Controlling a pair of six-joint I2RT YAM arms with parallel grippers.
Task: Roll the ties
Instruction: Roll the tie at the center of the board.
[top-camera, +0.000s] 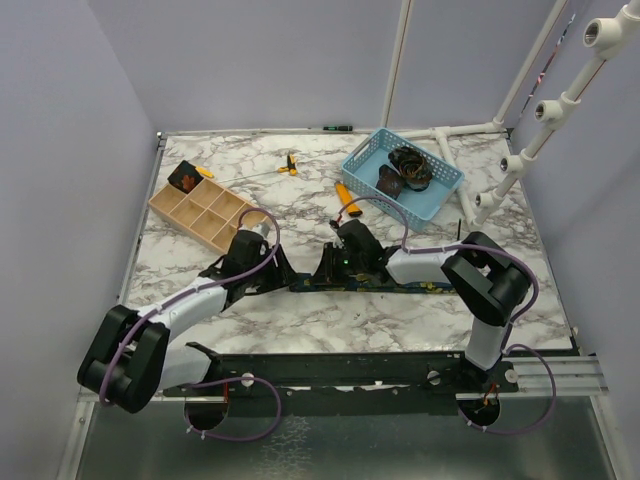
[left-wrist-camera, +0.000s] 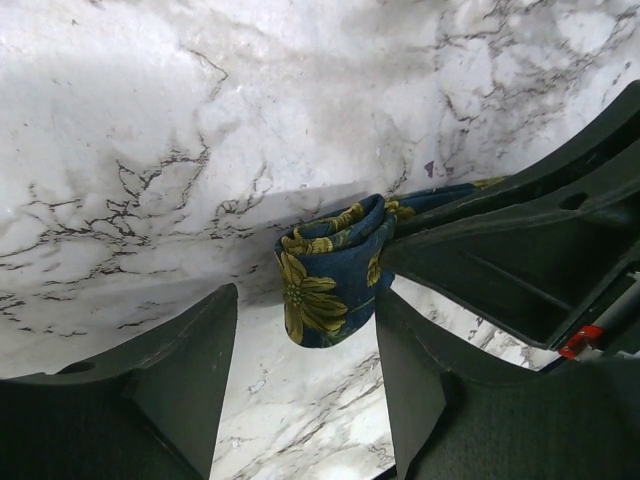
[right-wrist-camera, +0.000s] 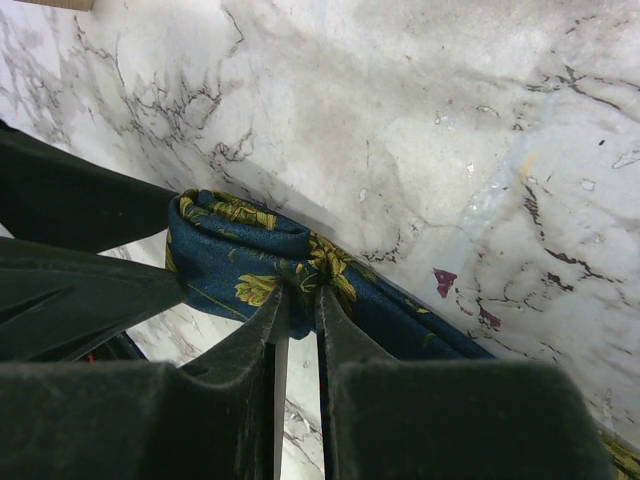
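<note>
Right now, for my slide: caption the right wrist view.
Right hand pinches the half-rolled navy floral fabric tie on marble table.

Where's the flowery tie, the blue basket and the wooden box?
flowery tie (left-wrist-camera: 325, 285): left wrist view, on its rolled end.
blue basket (top-camera: 352, 158): top external view, on its left rim.
wooden box (top-camera: 205, 212): top external view, on a middle compartment.

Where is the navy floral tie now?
The navy floral tie lies across the table's near middle in the top view, its rolled end between the left gripper and right gripper.
</note>
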